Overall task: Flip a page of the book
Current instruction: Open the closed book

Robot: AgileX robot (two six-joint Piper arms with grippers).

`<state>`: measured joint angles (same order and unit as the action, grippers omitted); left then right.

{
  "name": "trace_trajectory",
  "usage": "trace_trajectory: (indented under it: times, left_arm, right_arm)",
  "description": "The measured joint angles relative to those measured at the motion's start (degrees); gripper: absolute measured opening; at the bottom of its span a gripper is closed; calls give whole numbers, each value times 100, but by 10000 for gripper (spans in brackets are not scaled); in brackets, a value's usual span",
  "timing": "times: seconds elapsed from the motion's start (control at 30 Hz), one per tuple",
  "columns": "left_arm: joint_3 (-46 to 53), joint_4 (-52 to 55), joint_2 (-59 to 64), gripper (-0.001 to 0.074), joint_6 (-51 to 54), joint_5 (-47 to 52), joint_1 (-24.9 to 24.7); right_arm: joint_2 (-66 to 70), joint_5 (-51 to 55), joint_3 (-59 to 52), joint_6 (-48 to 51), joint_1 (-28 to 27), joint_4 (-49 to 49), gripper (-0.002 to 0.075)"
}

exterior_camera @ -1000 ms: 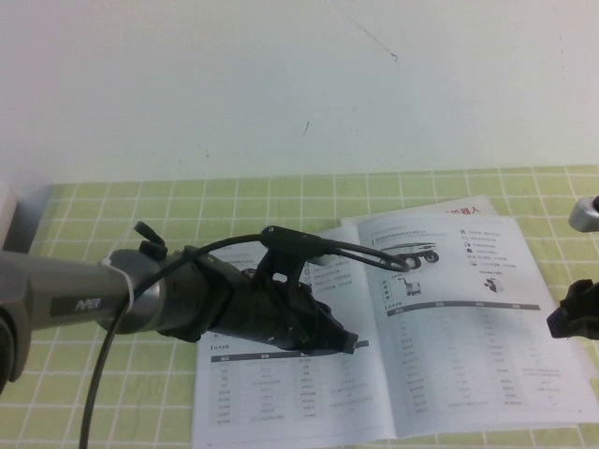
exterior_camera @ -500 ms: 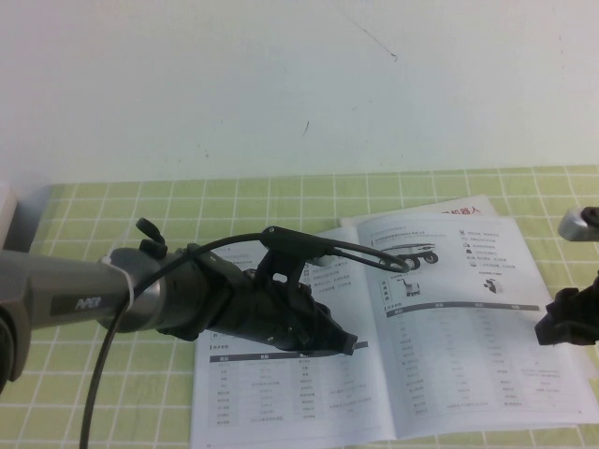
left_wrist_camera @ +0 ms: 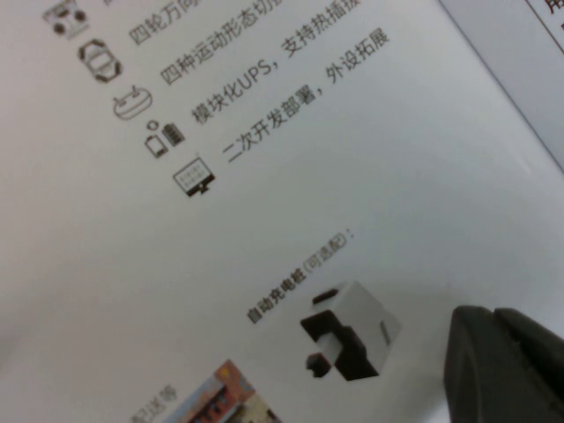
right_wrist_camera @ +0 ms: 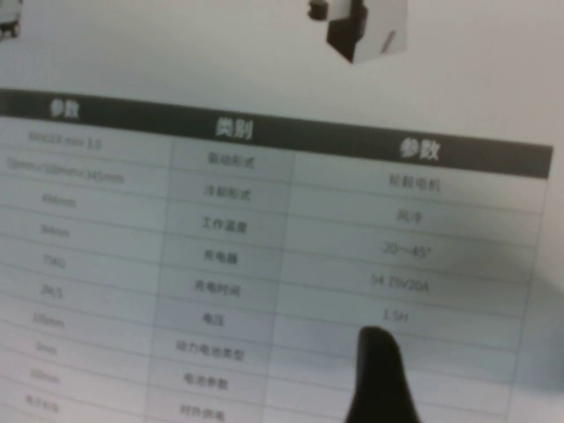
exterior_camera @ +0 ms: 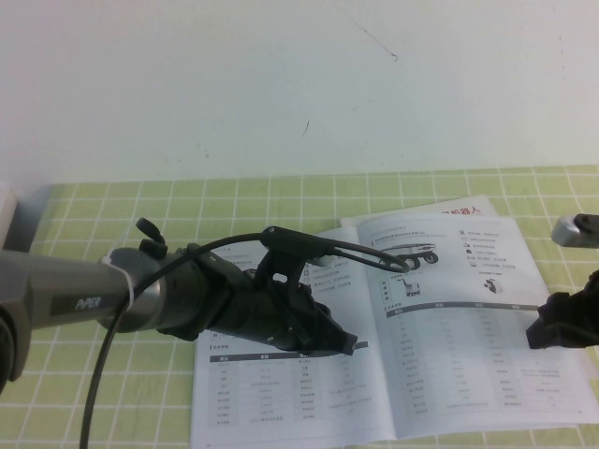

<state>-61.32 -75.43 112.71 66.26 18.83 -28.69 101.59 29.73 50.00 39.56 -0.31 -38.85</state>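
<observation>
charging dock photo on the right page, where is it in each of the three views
High view: the charging dock photo sits in the upper right of the book's right page, between the left gripper and the right gripper.
Left wrist view: low centre, beside a dark fingertip.
Right wrist view: top edge, cut off.
Shared landmark: the photo itself.
</observation>
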Motion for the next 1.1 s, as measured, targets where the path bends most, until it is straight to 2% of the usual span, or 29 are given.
trace_trajectory:
  times: [0.83,1.1]
  left_arm:
    - [0,0,0,-4,20,0,0]
    - [0,2,0,-4,20,0,0]
  right_arm:
    - [213,38,25,22,-2,-147,438]
    - [264,226,37,870,-24,-991,438]
